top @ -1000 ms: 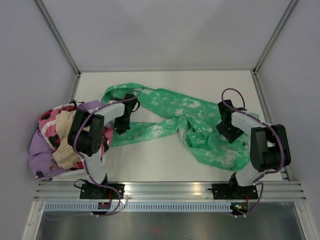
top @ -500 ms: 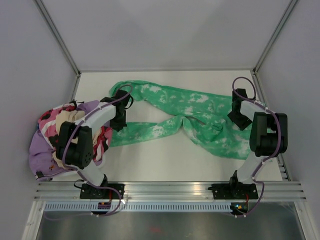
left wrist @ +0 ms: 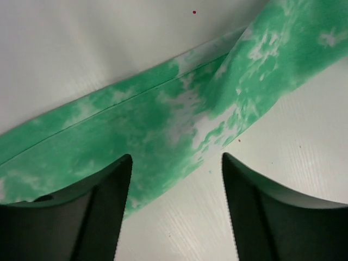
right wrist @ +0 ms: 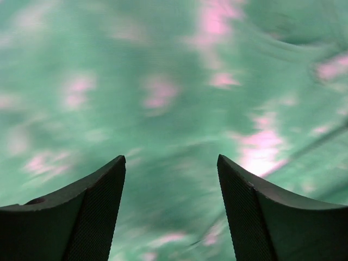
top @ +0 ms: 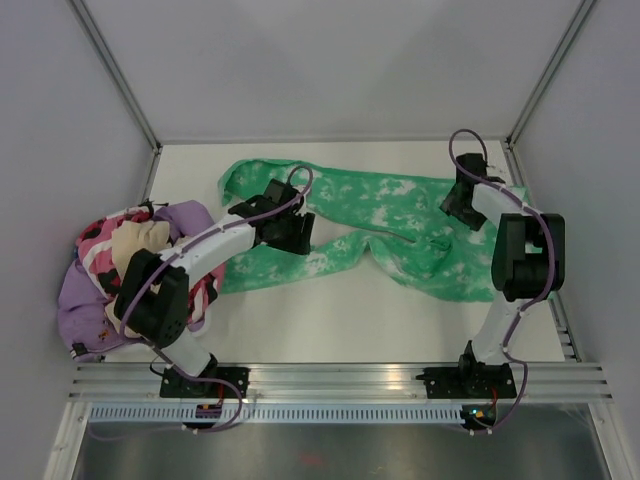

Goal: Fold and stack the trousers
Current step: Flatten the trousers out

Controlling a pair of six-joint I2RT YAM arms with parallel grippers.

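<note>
The trousers [top: 385,210] lie crumpled on the desk [top: 330,320], long axis running left to right. The left gripper [top: 290,232], jaws spread and empty, hangs over the near leg. The right gripper [top: 462,203], jaws likewise spread, hangs over the opposite end.

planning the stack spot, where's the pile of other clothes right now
In the top view, the clothes pile sits at the left edge of the table, beside the left arm and left of the trousers.
</note>
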